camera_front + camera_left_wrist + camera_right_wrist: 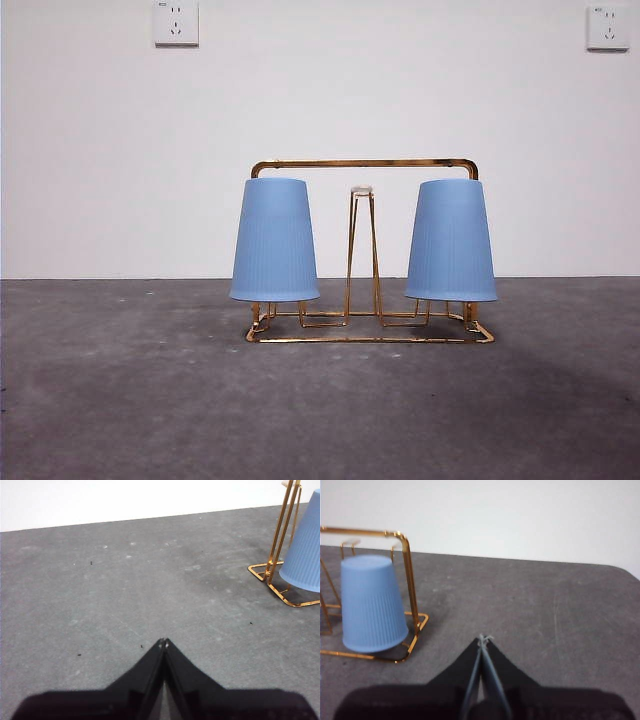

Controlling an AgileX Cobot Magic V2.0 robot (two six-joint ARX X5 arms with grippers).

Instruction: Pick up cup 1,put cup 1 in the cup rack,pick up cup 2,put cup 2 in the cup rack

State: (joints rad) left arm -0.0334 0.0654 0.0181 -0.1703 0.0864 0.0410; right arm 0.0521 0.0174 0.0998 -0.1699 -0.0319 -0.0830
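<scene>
The worktop [120,400] is a dark grey, mottled surface with small specks. The gold wire cup rack [365,338] stands directly on it, near its far edge at 12 o'clock, its rectangular base flat on the surface.

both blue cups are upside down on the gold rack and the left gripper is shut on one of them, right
Not quite. Both blue cups do sit upside down on the gold rack, but the left gripper holds nothing: the left wrist view shows its jaws shut over bare table, apart from the rack.
</scene>
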